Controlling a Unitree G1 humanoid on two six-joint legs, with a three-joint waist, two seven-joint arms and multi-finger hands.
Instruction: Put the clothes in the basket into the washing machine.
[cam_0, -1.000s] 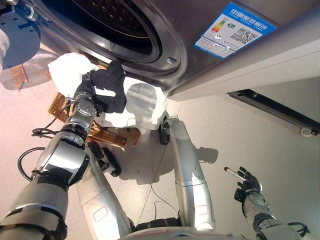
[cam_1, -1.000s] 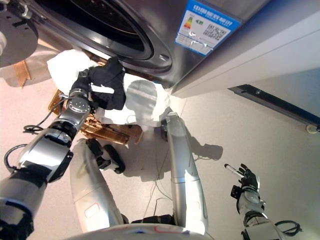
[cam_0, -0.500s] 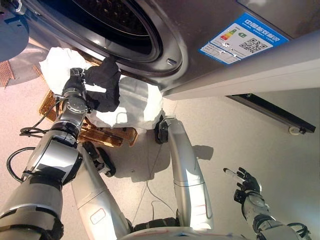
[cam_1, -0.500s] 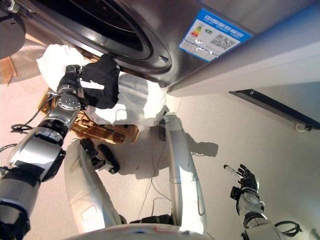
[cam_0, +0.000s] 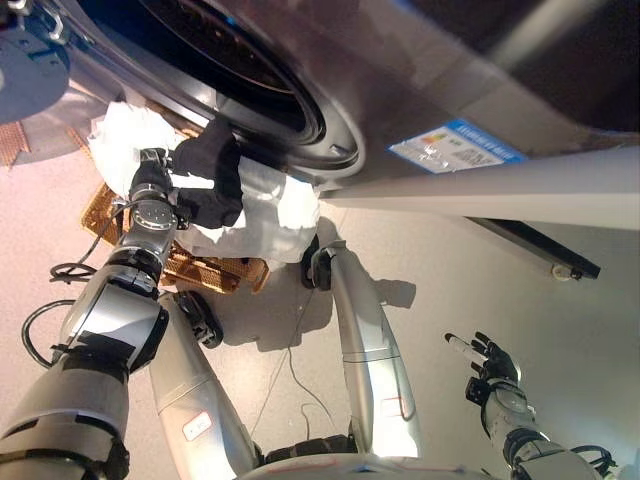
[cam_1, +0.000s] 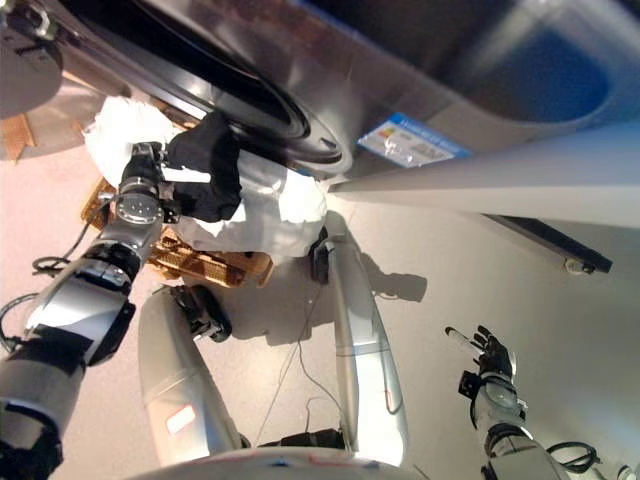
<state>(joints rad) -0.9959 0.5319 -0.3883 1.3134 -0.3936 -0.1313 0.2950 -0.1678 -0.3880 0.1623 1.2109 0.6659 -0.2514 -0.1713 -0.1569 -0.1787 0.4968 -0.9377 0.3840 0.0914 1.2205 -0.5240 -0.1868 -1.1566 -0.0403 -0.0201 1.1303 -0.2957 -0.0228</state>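
Left hand (cam_0: 152, 187) curled round a black garment (cam_0: 210, 172), raised just below the lower rim of the washing machine (cam_0: 330, 90) opening, with the cloth draping down to the right of the wrist. Black garment close to the steel door ring, its top edge nearly level with the rim; cannot tell whether touching. Drum (cam_0: 215, 50) dark and open above. Under and behind the garment, a heap of white clothes (cam_0: 265, 215) piled in a woven wicker basket (cam_0: 215, 272) standing on the floor (cam_0: 480, 280) against the machine's front. More white cloth (cam_0: 125, 135) bulging out to the left of the hand. Round machine door (cam_0: 30, 85) swung open at the upper left. Blue-edged label (cam_0: 455, 145) on the machine's front panel, right of the opening. Right hand (cam_0: 490, 362) low at the lower right, well apart from the basket, fingers spread and relaxed, holding nothing, above bare floor.
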